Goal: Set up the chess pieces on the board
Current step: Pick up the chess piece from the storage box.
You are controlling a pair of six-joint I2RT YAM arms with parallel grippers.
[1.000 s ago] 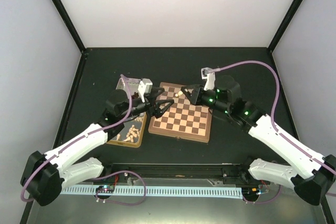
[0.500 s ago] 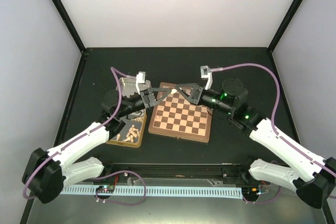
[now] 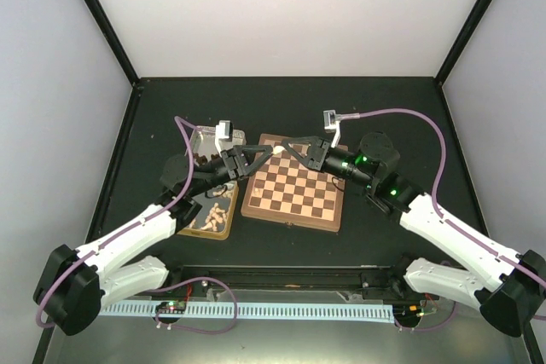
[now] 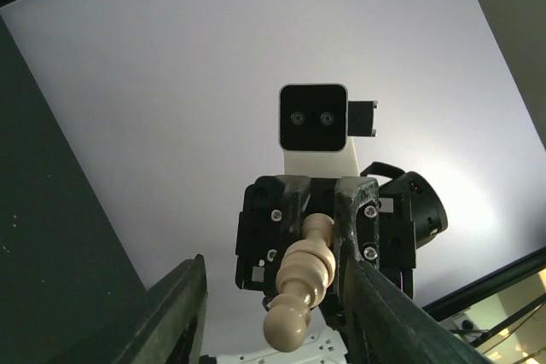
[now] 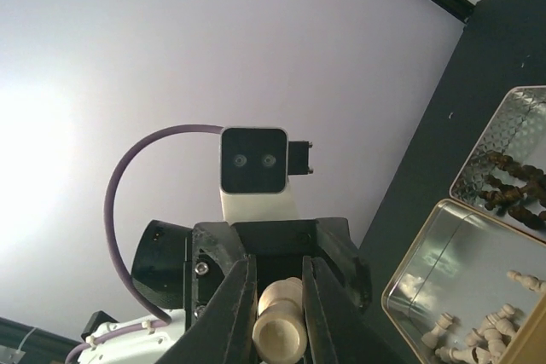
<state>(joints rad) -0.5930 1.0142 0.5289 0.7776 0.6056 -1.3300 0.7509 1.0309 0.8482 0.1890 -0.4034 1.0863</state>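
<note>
A pale cream chess piece hangs in the air above the far edge of the board. My right gripper is shut on its base end. My left gripper faces it tip to tip, open, its fingers either side of the piece's round head. The right-hand finger lies close against the piece and the left one stands apart. No other pieces show on the board.
Two metal tins lie left of the board: the near one holds cream pieces, the far one holds dark pieces. Black table floor surrounds the board, with white walls around it.
My left gripper rose from the board's left edge toward the far edge to meet the right gripper, and its jaws narrowed around the cream piece. The right gripper shifted slightly left, still holding it.
</note>
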